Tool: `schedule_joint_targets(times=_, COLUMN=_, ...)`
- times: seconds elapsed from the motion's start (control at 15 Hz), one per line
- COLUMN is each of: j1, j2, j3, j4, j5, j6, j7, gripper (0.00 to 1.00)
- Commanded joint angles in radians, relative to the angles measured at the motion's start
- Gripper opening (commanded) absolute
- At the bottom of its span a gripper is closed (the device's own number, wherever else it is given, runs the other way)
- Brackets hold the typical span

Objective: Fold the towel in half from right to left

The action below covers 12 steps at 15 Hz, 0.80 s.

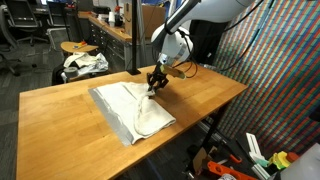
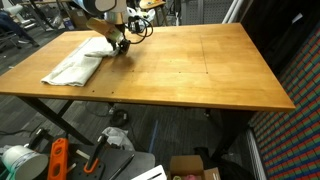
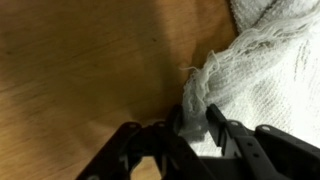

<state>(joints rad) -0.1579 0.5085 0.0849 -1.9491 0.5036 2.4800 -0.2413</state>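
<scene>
The towel (image 1: 128, 108) is a large white-grey cloth lying flat on the wooden table (image 1: 60, 115), with a greyer band along its near edge. In an exterior view the towel (image 2: 78, 66) lies at the table's far left. My gripper (image 1: 154, 84) stands low over the towel's edge, and its place (image 2: 120, 46) is at the cloth's corner. In the wrist view the towel (image 3: 265, 70) bunches into a ridge between my fingers (image 3: 217, 122). The gripper (image 3: 198, 112) is part open around that fold of towel edge.
A bundle of white fabric with dark patches (image 1: 84, 63) sits on a stool behind the table. Bare wood (image 2: 190, 60) stretches across most of the table. Orange and green tools (image 2: 58, 158) lie on a dark surface beside the table. Desks and chairs stand at the back.
</scene>
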Motion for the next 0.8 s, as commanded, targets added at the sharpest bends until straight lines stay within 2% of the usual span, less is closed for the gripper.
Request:
schedule_joint_targets(times=0.0, j1=-0.018, j2=0.027, j3=0.018, j4=0.039, j5=0.009, j6=-0.009, j7=0.009, gripper=0.13)
schedule_joint_targets(times=0.07, j1=-0.019, j2=0.028, j3=0.018, j4=0.041, j5=0.009, j6=-0.010, j7=0.010, gripper=0.10)
schedule_joint_targets(times=0.27, j1=-0.019, j2=0.019, j3=0.023, j4=0.035, j5=0.017, j6=0.001, j7=0.009, gripper=0.15)
schedule_joint_targets(times=0.73, j1=-0.015, j2=-0.065, j3=0.051, j4=-0.016, j5=0.036, j6=0.030, j7=-0.009, gripper=0.15)
